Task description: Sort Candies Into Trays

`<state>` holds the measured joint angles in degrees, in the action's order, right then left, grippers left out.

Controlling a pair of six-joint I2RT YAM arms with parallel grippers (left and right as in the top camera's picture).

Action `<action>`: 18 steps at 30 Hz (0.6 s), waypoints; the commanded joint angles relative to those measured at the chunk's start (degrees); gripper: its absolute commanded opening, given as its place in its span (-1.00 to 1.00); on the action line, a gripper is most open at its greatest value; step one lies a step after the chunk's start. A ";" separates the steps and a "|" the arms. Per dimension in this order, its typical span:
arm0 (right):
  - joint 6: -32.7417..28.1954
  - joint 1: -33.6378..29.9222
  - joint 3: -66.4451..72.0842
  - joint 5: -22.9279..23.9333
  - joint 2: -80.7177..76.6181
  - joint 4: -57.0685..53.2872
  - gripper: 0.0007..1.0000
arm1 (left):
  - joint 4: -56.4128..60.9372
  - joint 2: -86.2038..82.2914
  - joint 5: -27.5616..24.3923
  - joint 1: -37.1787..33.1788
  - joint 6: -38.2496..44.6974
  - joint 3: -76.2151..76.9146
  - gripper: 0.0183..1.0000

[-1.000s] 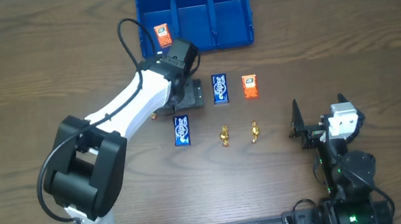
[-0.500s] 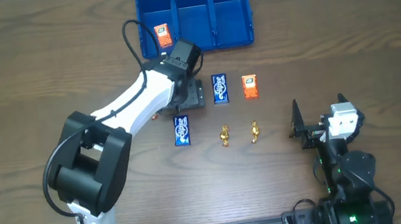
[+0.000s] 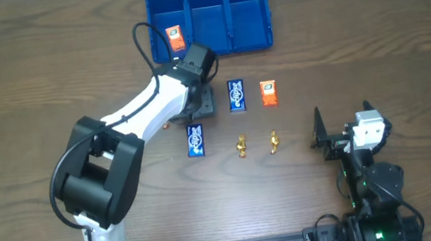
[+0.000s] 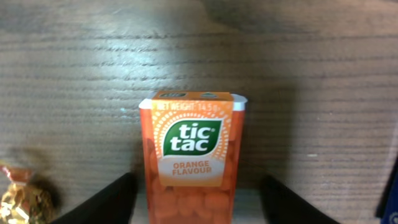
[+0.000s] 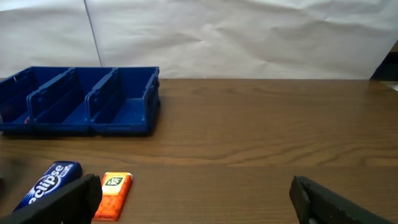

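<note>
Wooden counter [image 3: 374,47]: left gripper [image 4: 198,208] straddles an orange box [image 4: 191,143], fingers apart, near the blue tray [image 3: 228,17]. Right gripper [image 5: 199,205] rests spread wide, well apart.

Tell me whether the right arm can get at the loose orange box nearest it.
Probably yes. The orange box lies flat on bare table ahead of the right claw, jaws open, with nothing between them; the left arm stands farther off, beyond the blue pack.
</note>
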<state>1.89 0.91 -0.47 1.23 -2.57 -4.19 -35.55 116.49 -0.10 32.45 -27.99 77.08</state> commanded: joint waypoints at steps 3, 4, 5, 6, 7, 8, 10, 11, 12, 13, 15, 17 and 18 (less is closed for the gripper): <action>-0.24 -0.17 0.02 -0.09 0.37 -0.50 1.00 | 0.28 1.25 -0.98 -0.39 -0.39 0.33 -0.15; -0.26 -0.17 0.02 -0.09 0.37 -0.48 1.00 | 0.28 1.25 -0.98 -0.46 -0.42 0.33 -0.19; -0.26 -0.17 0.02 -0.09 0.37 -0.50 1.00 | 0.28 1.25 -1.03 -0.55 -0.44 0.33 -0.20; -0.26 -0.17 0.02 -0.09 0.37 -0.50 1.00 | 0.26 1.25 -1.03 -0.61 -0.57 0.33 -0.22; -0.26 -0.17 0.02 -0.09 0.35 -0.50 1.00 | 0.28 1.18 -1.01 -0.68 -0.57 0.35 -0.24; -0.26 -0.17 0.02 -0.09 0.37 -0.48 1.00 | 0.28 1.09 -1.01 -0.74 -0.57 0.39 -0.25; -0.26 -0.17 0.02 -0.09 0.37 -0.48 1.00 | 0.22 0.66 -1.01 -1.01 -0.55 1.01 -0.27; -0.26 -0.17 0.02 -0.09 0.37 -0.48 1.00 | -0.11 0.20 -0.94 -1.11 -0.57 1.62 -0.27; -0.26 -0.17 0.02 -0.09 0.37 -0.50 1.00 | -0.57 -0.39 -0.68 -1.29 -0.55 2.43 -0.28; -0.26 -0.17 0.02 -0.09 0.37 -0.50 1.00 | -1.38 -1.55 0.22 -1.40 -0.57 3.80 -0.28; -0.26 -0.17 0.02 -0.09 0.35 -0.50 1.00 | -3.02 -3.89 2.58 -1.40 -0.55 6.84 -0.27; -0.26 -0.17 0.02 -0.09 0.35 -0.50 1.00 | -6.38 -6.62 6.82 -1.36 -0.35 13.31 -0.27; -0.26 -0.17 0.02 -0.09 0.35 -0.48 1.00 | -8.15 -7.04 8.50 -1.40 -0.24 16.83 -0.27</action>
<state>1.89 0.91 -0.47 1.26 -2.55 -4.16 -40.56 115.74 1.26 31.42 -28.49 82.61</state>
